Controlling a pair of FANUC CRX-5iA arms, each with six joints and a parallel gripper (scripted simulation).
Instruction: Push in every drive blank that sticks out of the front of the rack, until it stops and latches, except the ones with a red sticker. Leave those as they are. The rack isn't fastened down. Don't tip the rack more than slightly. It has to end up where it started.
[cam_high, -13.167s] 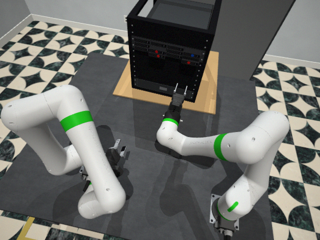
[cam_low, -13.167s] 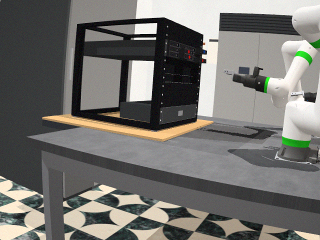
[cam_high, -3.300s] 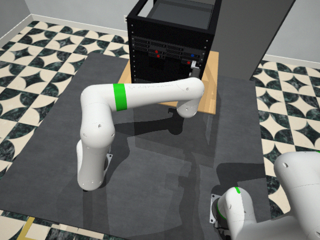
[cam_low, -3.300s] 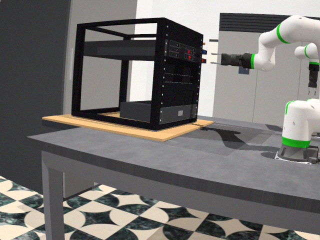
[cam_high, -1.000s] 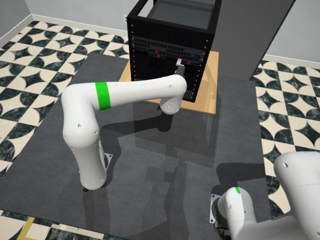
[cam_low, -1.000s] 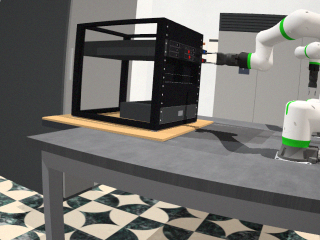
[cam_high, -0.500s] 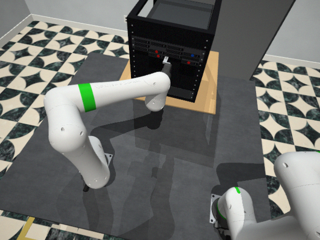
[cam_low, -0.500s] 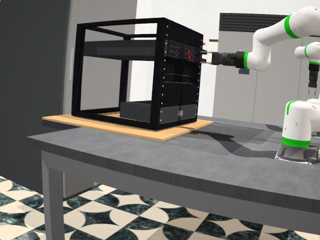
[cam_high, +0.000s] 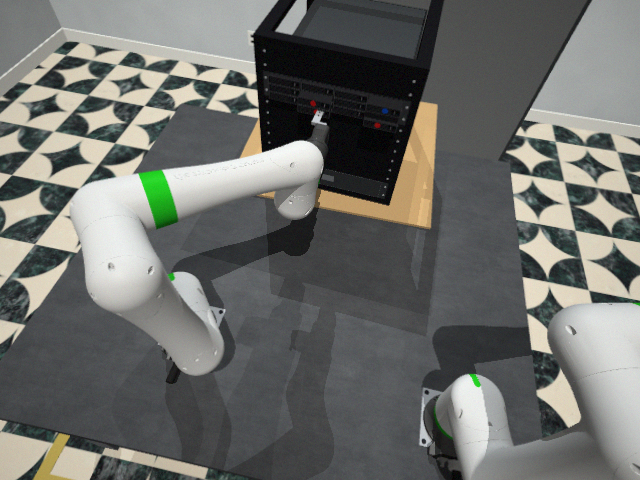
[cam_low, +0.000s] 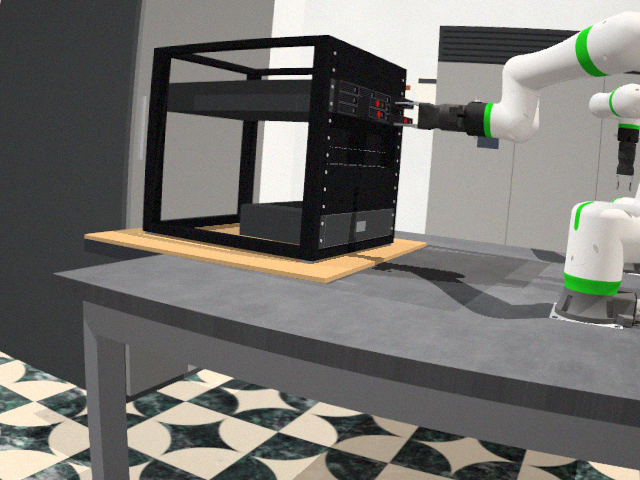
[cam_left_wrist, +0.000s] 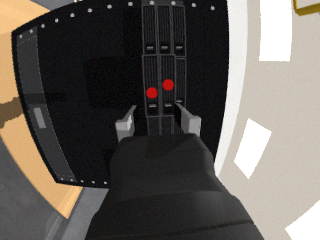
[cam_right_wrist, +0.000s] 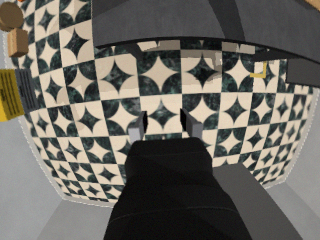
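Nearest you, at the top view's lower right, is your right arm, its gripper (cam_low: 623, 184) (cam_right_wrist: 165, 127) spread wide. Farther off, your left gripper (cam_high: 318, 117) (cam_low: 404, 114) (cam_left_wrist: 156, 111) hangs wide open before the drive blanks (cam_high: 347, 98) (cam_low: 364, 100) (cam_left_wrist: 164, 55) in the upright rack (cam_high: 343, 56) (cam_low: 315, 155) (cam_left_wrist: 100, 45), which stands on a wooden board (cam_high: 413, 219) (cam_low: 330, 274) (cam_left_wrist: 62, 202).

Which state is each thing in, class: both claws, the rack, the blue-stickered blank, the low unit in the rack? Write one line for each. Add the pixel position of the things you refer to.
left claw (cam_high: 318, 117) (cam_low: 405, 114) (cam_left_wrist: 158, 122): open, at the rack's front
right claw (cam_low: 623, 182) (cam_right_wrist: 163, 116): open, away from the rack
rack (cam_high: 343, 53) (cam_low: 316, 149): upright on the wooden board (cam_high: 413, 219) (cam_low: 325, 275)
blue-stickered blank (cam_high: 385, 111): in the drive row; whether latched, cannot tell
low unit (cam_low: 341, 227): mounted at the rack's bottom
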